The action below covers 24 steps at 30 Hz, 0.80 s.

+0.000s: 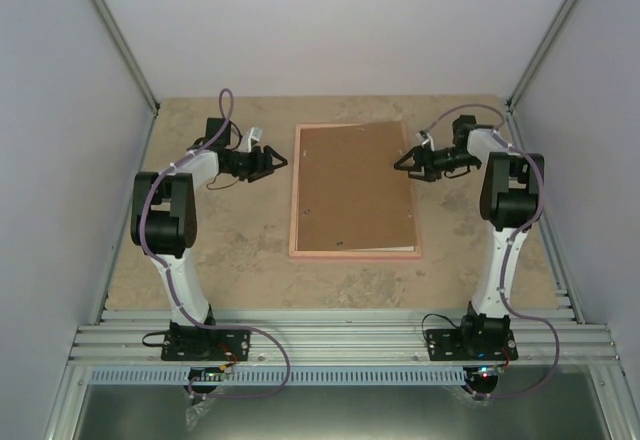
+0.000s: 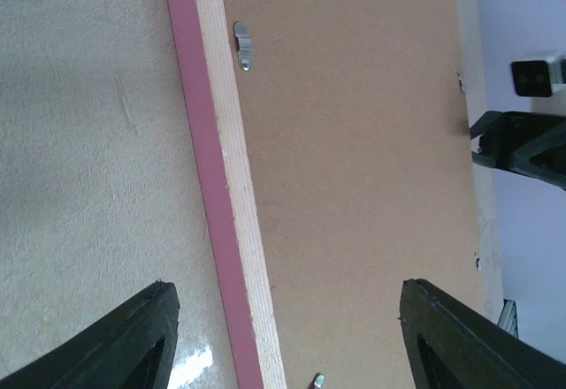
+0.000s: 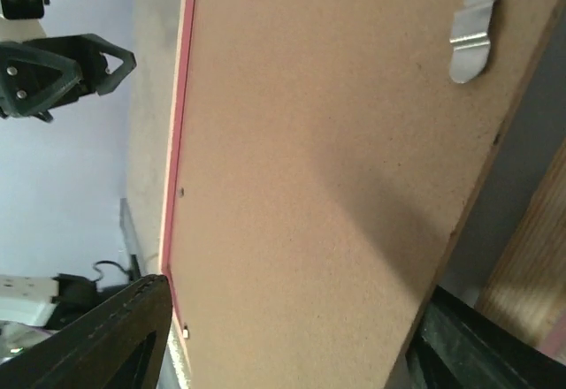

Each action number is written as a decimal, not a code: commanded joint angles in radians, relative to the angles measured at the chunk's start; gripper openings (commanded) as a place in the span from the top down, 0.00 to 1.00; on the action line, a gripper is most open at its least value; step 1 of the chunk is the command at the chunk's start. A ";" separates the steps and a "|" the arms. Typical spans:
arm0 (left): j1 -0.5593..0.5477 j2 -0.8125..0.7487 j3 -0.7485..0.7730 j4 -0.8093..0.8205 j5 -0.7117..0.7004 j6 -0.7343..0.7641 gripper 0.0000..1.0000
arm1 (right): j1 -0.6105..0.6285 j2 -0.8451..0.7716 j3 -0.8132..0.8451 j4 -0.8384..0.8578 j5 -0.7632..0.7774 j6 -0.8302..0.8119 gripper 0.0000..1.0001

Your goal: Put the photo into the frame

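The table (image 1: 200, 270) carries the frame (image 1: 355, 253), back up, between the two claws. Its brown board (image 1: 350, 185) sits skewed, one corner at the right claw (image 1: 400, 167). The left claw (image 1: 277, 165) hangs near the opposite rim. Both gape wide, gripping nothing. All three views show small metal clips (image 2: 243, 44) (the right wrist alone shows the board's edge raised).
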 commanded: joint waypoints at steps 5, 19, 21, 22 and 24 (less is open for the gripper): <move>0.001 -0.047 -0.016 0.028 -0.007 -0.001 0.29 | -0.003 -0.175 -0.006 0.043 0.271 -0.050 0.12; 0.000 -0.071 -0.056 0.010 -0.058 0.073 0.37 | -0.014 -0.229 -0.165 0.194 0.466 -0.176 0.39; -0.001 -0.069 -0.062 0.004 -0.060 0.091 0.40 | -0.013 -0.212 -0.186 0.200 0.429 -0.174 0.42; -0.001 -0.067 -0.065 0.001 -0.064 0.101 0.41 | -0.010 -0.205 -0.197 0.202 0.418 -0.174 0.44; -0.004 -0.061 -0.063 -0.011 -0.074 0.120 0.43 | -0.005 -0.194 -0.221 0.210 0.403 -0.179 0.46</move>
